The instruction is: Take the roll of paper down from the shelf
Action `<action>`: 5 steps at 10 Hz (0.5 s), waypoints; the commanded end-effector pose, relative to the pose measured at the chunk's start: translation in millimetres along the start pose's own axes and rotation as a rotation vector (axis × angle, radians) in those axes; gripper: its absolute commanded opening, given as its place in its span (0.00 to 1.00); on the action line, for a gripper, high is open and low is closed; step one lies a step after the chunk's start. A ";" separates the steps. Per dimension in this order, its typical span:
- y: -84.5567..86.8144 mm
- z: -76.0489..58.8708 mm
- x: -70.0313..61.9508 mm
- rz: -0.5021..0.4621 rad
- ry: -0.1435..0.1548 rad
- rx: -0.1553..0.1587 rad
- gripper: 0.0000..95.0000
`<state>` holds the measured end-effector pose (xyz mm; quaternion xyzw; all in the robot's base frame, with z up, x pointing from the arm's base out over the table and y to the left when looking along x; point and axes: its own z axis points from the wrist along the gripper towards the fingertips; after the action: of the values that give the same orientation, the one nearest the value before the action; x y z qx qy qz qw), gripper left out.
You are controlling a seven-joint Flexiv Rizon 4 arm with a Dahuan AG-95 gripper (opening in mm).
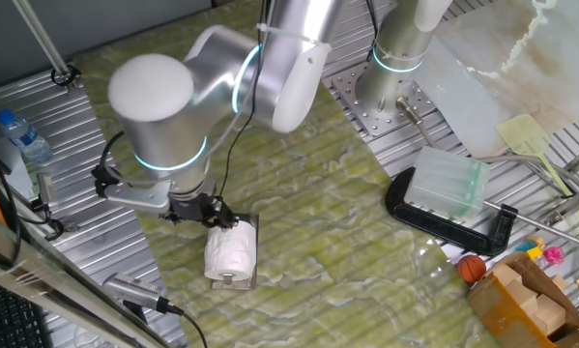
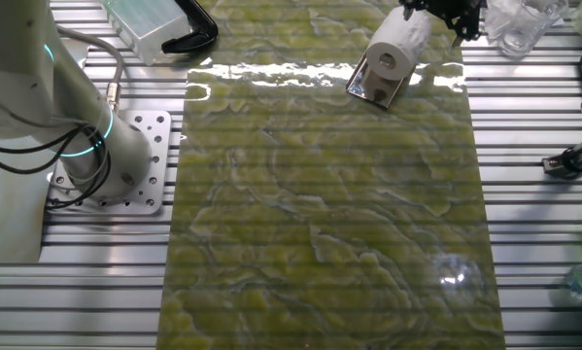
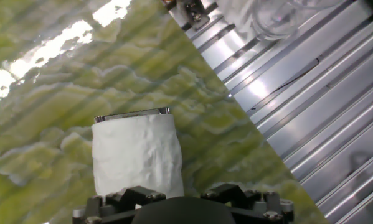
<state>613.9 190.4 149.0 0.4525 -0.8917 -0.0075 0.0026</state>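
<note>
1. The roll (image 1: pixel 231 253) lies on its side on the shelf (image 1: pixel 251 228), a shiny little plate flat on the green mat (image 1: pixel 328 232). In one fixed view both sit at about 7 o'clock from the mat's middle.
2. In the other fixed view the roll (image 2: pixel 396 47) shows its brown core hole toward the camera, and the shelf (image 2: pixel 373 87) pokes out beneath it, mirror-bright, up at about 1 o'clock on the mat (image 2: pixel 320 224).
3. The claw (image 1: pixel 215 215) hangs at the roll's far end, at about 11 o'clock from it in one fixed view. In the other fixed view the claw (image 2: pixel 446 14) is a black cluster just at 2 o'clock of the roll.
4. Its fingers are apart, not pressed on the roll; they show on either side of the dark hand body in the hand view.
5. From the hand view the roll (image 3: pixel 136 158) stands right in front of the hand body, its embossed side facing up, with the shelf's (image 3: pixel 133 114) metal edge showing past its far end.
6. The silver arm (image 1: pixel 188 92) bends low over the bench (image 1: pixel 96 145), its teal rings lit.
7. Off at 3 o'clock in one fixed view a clear box (image 1: pixel 448 184) rests by a black clamp (image 1: pixel 453 224).
8. A water bottle (image 1: pixel 23 136) stands at 9 o'clock on the slatted bench.
</note>
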 end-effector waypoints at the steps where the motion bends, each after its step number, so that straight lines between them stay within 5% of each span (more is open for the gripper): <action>1: -0.1 0.5 -1.0 -0.090 -0.003 0.006 1.00; 5: 19.4 -4.5 -11.8 -0.086 -0.004 0.008 1.00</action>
<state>603.1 212.0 153.3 0.5060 -0.8625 -0.0062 -0.0021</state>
